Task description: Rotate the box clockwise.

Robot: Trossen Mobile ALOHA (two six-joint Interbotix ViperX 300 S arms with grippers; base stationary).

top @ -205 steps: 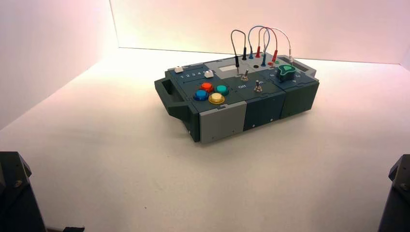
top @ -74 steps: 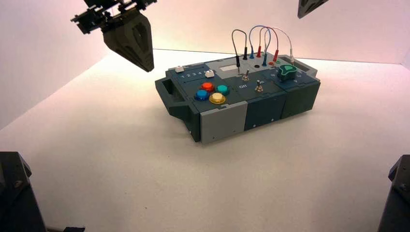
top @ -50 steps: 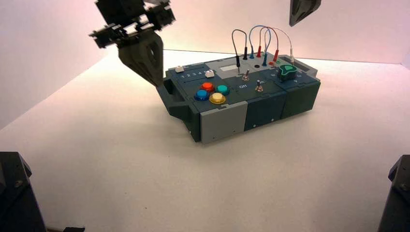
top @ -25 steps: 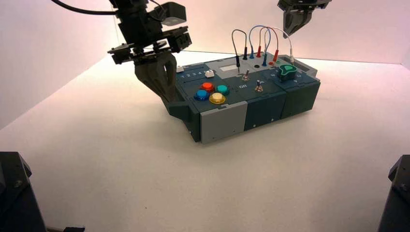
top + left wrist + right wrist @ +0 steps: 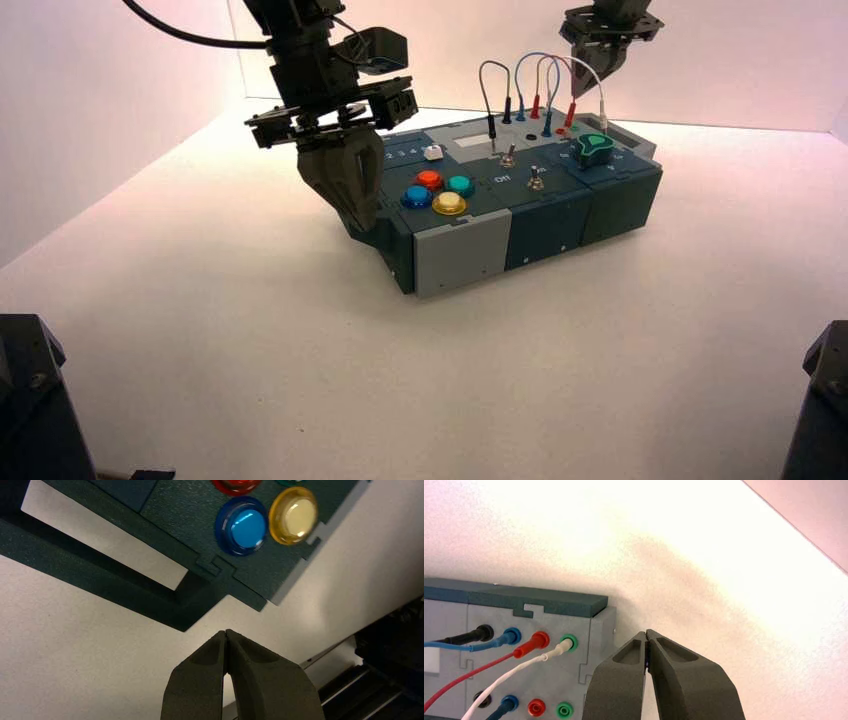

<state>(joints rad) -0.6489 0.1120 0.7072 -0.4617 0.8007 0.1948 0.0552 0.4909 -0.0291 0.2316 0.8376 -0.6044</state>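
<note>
The box (image 5: 545, 225), long, flat, dark teal and grey, lies aslant on the white table. My left gripper (image 5: 365, 222) is shut and empty, with its tips down by the handle at the box's left end. In the left wrist view the shut left gripper (image 5: 226, 632) hangs over bare table just off the corner of the handle (image 5: 105, 587), near the blue button (image 5: 242, 525) and the yellow button (image 5: 294, 515). My right gripper (image 5: 607, 95) hangs shut above the box's far right end. In the right wrist view, the right gripper (image 5: 646, 632) is beside the grey socket panel (image 5: 596, 645).
Looped plug wires (image 5: 540, 75) rise from the box's back edge close to the right gripper. A green knob (image 5: 593, 148) and two toggle switches (image 5: 520, 167) stand on top. White walls (image 5: 120, 90) close the table at the back and left.
My left gripper came down and rightward to the box's left handle. My right gripper lowered toward the box's far right end. The box has not moved.
</note>
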